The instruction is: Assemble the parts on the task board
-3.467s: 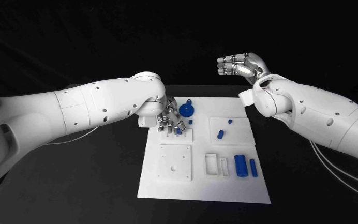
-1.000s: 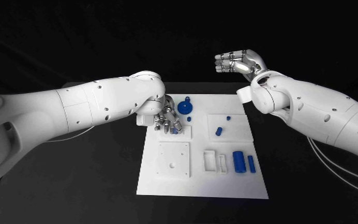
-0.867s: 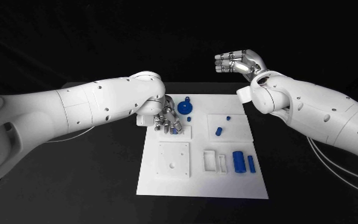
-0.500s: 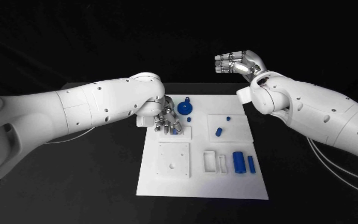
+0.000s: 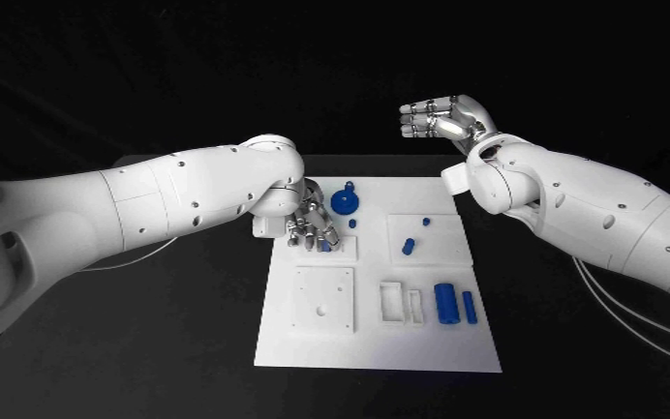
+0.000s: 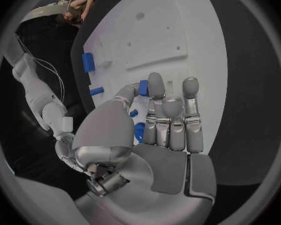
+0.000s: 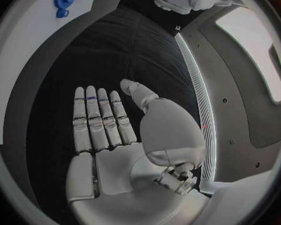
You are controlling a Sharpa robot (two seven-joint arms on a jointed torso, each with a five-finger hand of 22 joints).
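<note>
While the left hand point(image 5: 310, 224) hangs low over the upper left of the white board point(image 5: 377, 346), its fingers point(image 6: 170, 120) lie straight and close together with a small blue part point(image 6: 143, 87) pinched between thumb and fingertip. Right hand point(image 5: 444, 119), upper right of centre, hovers above the black table point(image 5: 167, 342), flat, fingers side by side, holding nothing. On the board: a blue disc point(image 5: 345, 199) near the top, a blue cylinder point(image 5: 447, 303) lower right.
</note>
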